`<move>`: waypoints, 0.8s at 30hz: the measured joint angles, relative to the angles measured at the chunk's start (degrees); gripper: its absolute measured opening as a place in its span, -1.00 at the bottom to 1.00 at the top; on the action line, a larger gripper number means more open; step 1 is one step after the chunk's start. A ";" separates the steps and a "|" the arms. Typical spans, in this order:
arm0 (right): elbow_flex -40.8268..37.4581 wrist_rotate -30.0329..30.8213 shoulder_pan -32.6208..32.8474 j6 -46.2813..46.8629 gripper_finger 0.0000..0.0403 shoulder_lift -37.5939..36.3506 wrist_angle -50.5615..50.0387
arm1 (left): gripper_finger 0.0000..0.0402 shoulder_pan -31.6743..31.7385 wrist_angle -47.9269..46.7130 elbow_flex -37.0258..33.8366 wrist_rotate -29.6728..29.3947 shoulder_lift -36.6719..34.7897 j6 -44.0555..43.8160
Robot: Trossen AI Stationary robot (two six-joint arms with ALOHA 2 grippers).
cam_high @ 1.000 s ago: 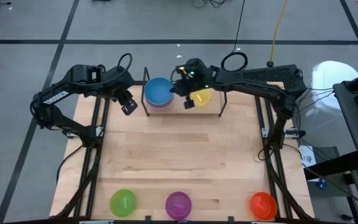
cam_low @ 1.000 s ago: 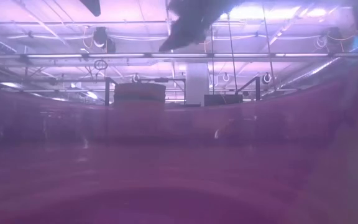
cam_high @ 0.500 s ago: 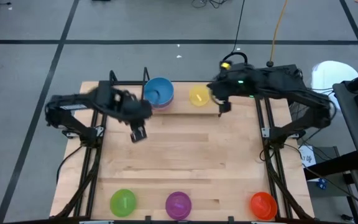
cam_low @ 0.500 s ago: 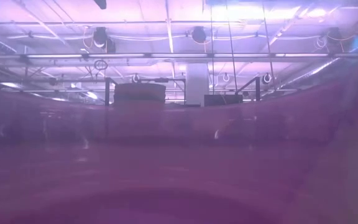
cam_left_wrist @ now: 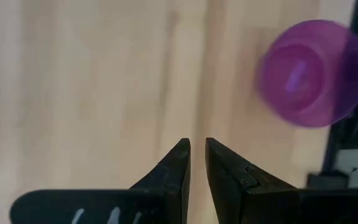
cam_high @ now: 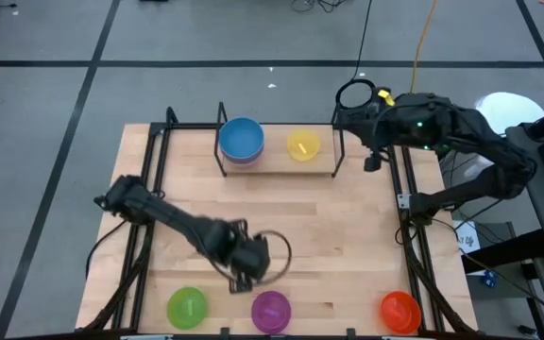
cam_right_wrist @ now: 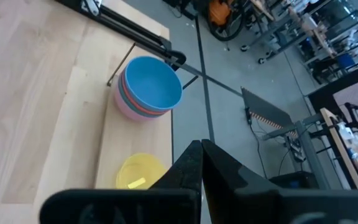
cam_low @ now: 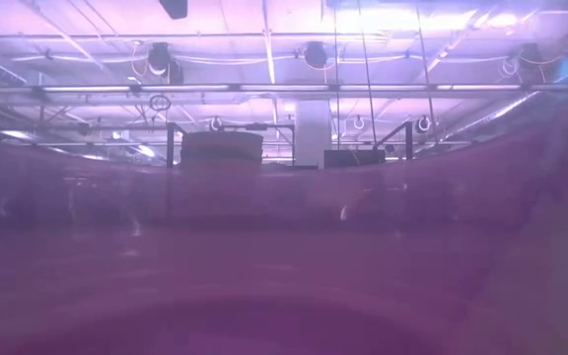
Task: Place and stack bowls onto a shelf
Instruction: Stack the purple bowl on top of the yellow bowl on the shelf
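The left gripper (cam_high: 246, 274) hangs low over the near table, fingers almost together and empty, just left of the small round purple plastic bowl (cam_high: 271, 309). The right gripper (cam_high: 372, 161), fingers apparently closed, sits beside the black-rod shelf (cam_high: 278, 161), which holds a blue-topped bowl stack (cam_high: 242, 140) and a yellow bowl (cam_high: 302, 144).

robot lab: ceiling trusses (cam_low: 284, 89), taped concrete floor (cam_high: 45, 104)

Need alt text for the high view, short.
Overhead: the left gripper reaches toward the purple bowl, which sits at the table's near edge between a green bowl and an orange-red bowl. On the shelf stand a blue-topped bowl stack and a yellow bowl; the right gripper hangs just beside it.
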 joint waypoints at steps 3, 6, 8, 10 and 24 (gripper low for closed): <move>0.00 -0.04 0.00 0.00 -1.00 -1.07 -0.46 | -0.72 -2.16 3.55 0.00 0.04 2.91 -3.21; 0.00 -0.09 0.00 0.00 -1.00 -1.49 -1.35 | -0.72 -3.23 5.38 0.00 0.00 5.07 -7.58; -0.01 -0.09 0.00 0.00 -1.00 -1.57 -1.13 | -0.72 -3.52 5.31 0.00 0.01 5.98 -9.78; -0.04 -0.11 0.00 -0.02 -1.00 -1.62 -1.12 | -0.72 -3.56 5.10 0.00 -0.06 6.49 -10.98; -0.04 -0.15 0.00 -0.04 -1.00 -1.69 -1.00 | -0.72 -0.21 5.70 0.00 5.31 6.99 -12.77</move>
